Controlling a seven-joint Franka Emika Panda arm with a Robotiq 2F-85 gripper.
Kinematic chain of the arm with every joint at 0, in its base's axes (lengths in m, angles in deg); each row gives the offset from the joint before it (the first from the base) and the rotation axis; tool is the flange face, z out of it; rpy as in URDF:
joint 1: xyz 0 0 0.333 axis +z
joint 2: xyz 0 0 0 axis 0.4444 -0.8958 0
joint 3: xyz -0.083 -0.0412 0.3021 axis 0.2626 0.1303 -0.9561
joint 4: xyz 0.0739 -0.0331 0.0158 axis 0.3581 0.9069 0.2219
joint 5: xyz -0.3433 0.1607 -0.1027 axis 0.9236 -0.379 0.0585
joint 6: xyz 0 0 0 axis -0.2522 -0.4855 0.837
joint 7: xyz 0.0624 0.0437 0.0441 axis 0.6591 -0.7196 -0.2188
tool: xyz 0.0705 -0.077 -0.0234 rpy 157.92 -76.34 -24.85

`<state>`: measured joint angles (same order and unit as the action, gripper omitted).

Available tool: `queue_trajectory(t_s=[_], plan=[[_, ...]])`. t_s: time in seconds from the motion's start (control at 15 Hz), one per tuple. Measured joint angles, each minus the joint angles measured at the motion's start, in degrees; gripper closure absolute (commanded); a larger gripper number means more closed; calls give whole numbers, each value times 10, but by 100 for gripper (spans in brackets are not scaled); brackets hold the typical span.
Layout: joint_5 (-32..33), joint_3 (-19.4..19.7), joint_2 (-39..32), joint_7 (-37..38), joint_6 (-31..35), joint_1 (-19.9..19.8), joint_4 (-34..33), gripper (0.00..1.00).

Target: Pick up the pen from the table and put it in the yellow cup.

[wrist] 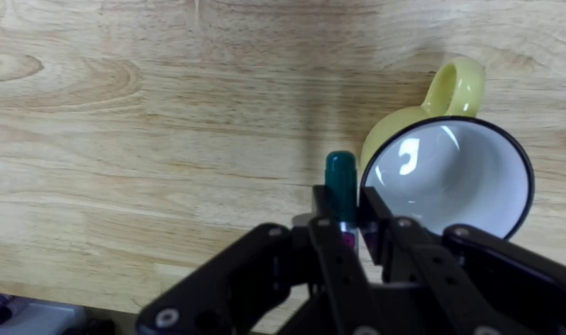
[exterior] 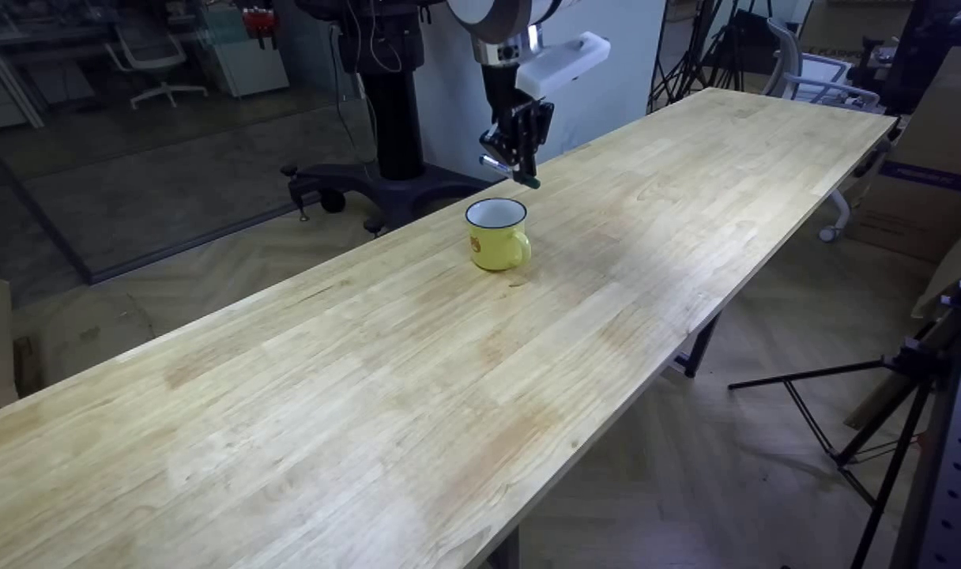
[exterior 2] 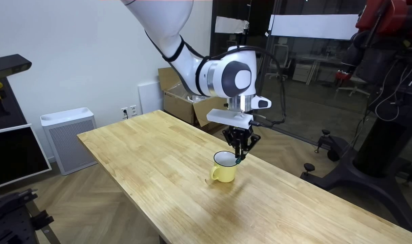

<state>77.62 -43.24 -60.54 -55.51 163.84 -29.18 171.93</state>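
The pen has a dark green cap [wrist: 341, 186] and a whitish barrel [exterior: 495, 164]. My gripper [wrist: 344, 211] is shut on the pen near the lower end of its cap. The pen lies crosswise in the fingers, and part of its barrel is hidden behind them. The gripper [exterior: 523, 167] holds it above the table [exterior: 354, 379]. The yellow cup [exterior: 498, 246] stands upright, with a white inside and a dark rim. In the wrist view the cup [wrist: 450, 181] is just right of the fingers, its handle pointing up. The pen's cap [exterior 2: 239, 160] also shows beside the cup's rim.
The table's long edge [wrist: 78, 304] runs below the gripper in the wrist view, with some markers [wrist: 3, 309] beyond it. A dark stand with a wheeled base [exterior: 393, 170] is beside the table. An open cardboard box [exterior 2: 179, 105] stands behind the arm.
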Motion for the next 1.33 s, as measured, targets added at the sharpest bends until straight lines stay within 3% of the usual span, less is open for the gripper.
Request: queue_trajectory(t_s=[0.4, 0.93, 1.33], plan=[[25, 7, -41, 25, 27, 40, -38, 95], [45, 22, -55, 67, 76, 82, -30, 95], [77, 77, -54, 146, 163, 136, 17, 95]])
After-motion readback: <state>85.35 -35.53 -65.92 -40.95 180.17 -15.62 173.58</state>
